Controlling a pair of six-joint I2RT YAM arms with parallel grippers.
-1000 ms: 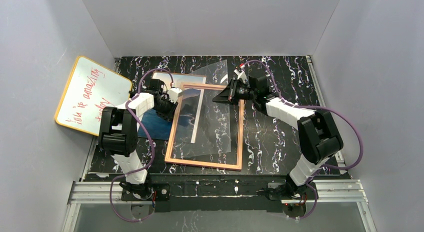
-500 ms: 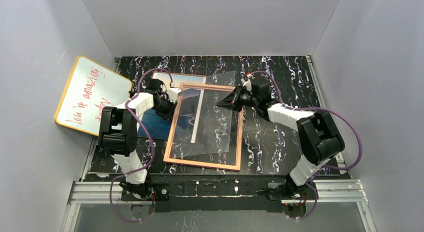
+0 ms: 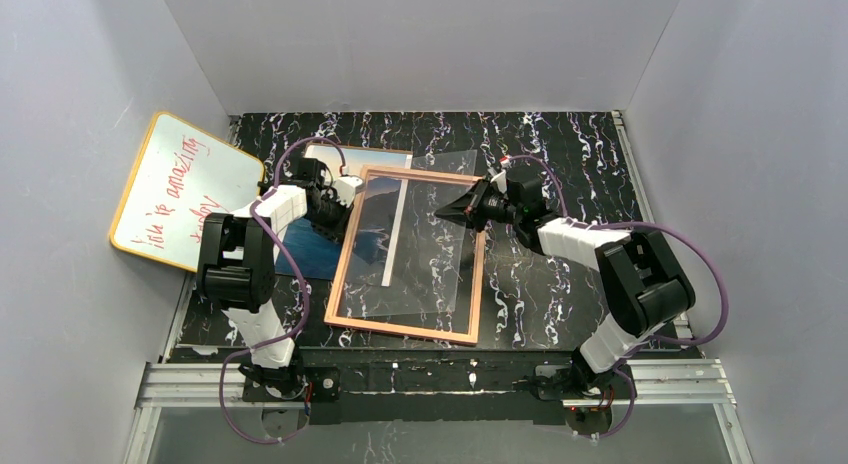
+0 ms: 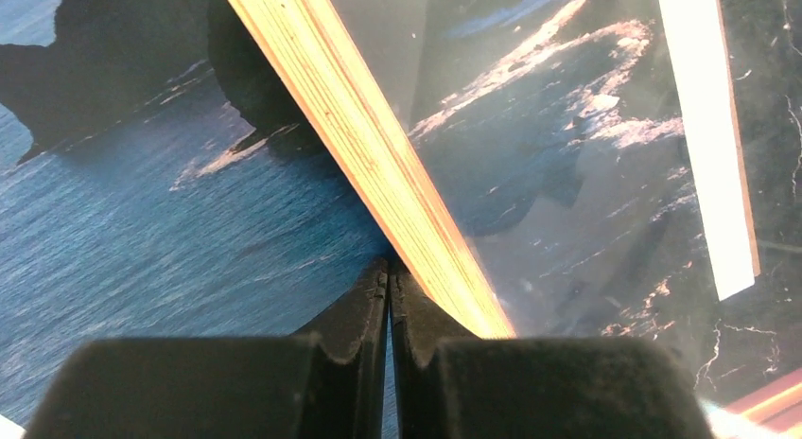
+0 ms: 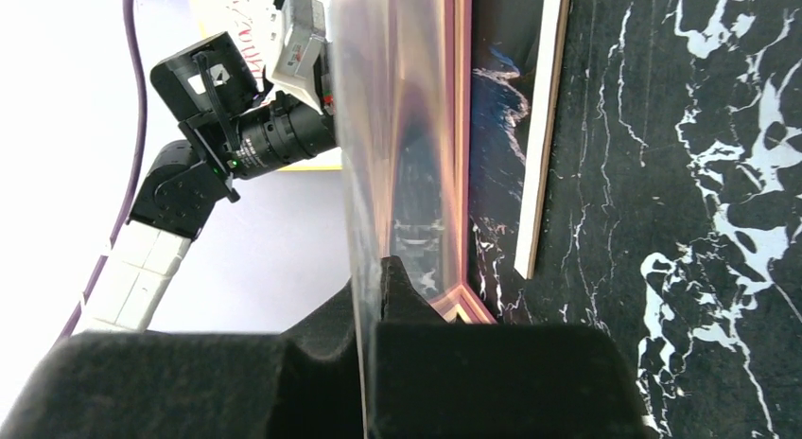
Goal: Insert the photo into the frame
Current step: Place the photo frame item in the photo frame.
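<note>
A: Where's the photo [image 3: 305, 246] sitting rn?
B: Lying face up on the counter [image 3: 560, 164], L side. Its R part is running under the frame [image 3: 402, 330], beneath the L rail, so it's showing partly inside the opening and partly outside. Not seated yet.
A: Why's the clear sheet [image 3: 425, 234] lying over the frame like that?
B: R claw [image 3: 445, 210] is gripping it by its R edge, far half. The sheet is covering most of the opening and poking past the far rail. My read: it's being lined up w/ the frame or kept clear of the photo, can't say which. Also can't tell if it's resting on the frame or lifted on that side.
A: R claw width?
B: Pinched narrow, clamping the sheet. Wrist cam is showing the sheet edge-on betw the fingers.
A: L claw [image 4: 389, 269]?
B: Fingers pressed together, only a slit betw them, nothing visible in it. Tips are sitting over the photo, right up against the frame's L rail. Can't tell if they're touching the print. Guessing it's parked there to nudge the photo or the rail sideways.
A: Whiteboard [image 3: 185, 189]?
B: Off at the L wall, well apart, not in play.
</note>
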